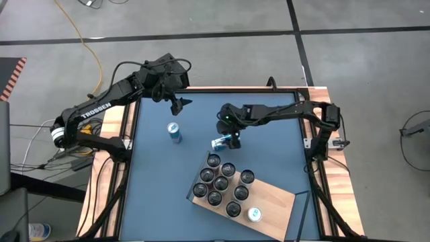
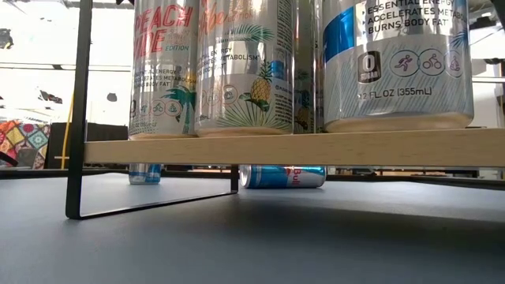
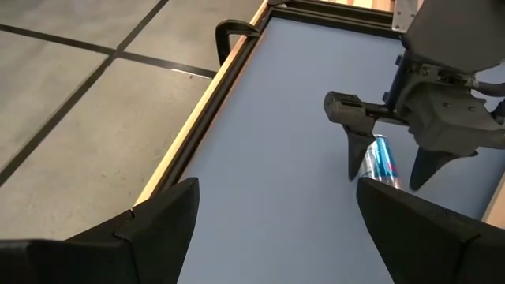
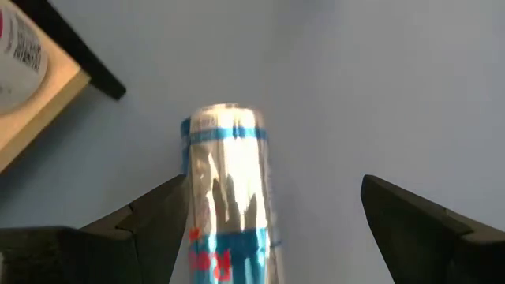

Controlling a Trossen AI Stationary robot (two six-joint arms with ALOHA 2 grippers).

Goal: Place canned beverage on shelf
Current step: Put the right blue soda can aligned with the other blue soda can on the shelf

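**A:** Starting nearest the low camera: we've got the shelf [image 2: 292, 147] up front with tall cans sitting on it, and under it, farther back, the lying can [image 2: 282, 176] on the blue table [image 2: 237, 237]. Beyond that an upright can [image 2: 144, 173] stands well apart.

**B:** Yep, from above the lying can [image 1: 222, 142] is just off the shelf's [image 1: 272, 202] far corner, and our right gripper [image 1: 231, 140] hangs right over it, fingers spread wide, nothing gripped yet. In the wrist view the can [image 4: 226, 197] sits between the two fingers. Left gripper [image 1: 179, 103] is open too, empty, parked by the table's far edge.

**A:** How do we reckon it handles?

**B:** Looks like thin, smooth metal, so probably slick, rolls easily on its side, dents if we crush it. We'd pinch across the middle of the body, not the ends.
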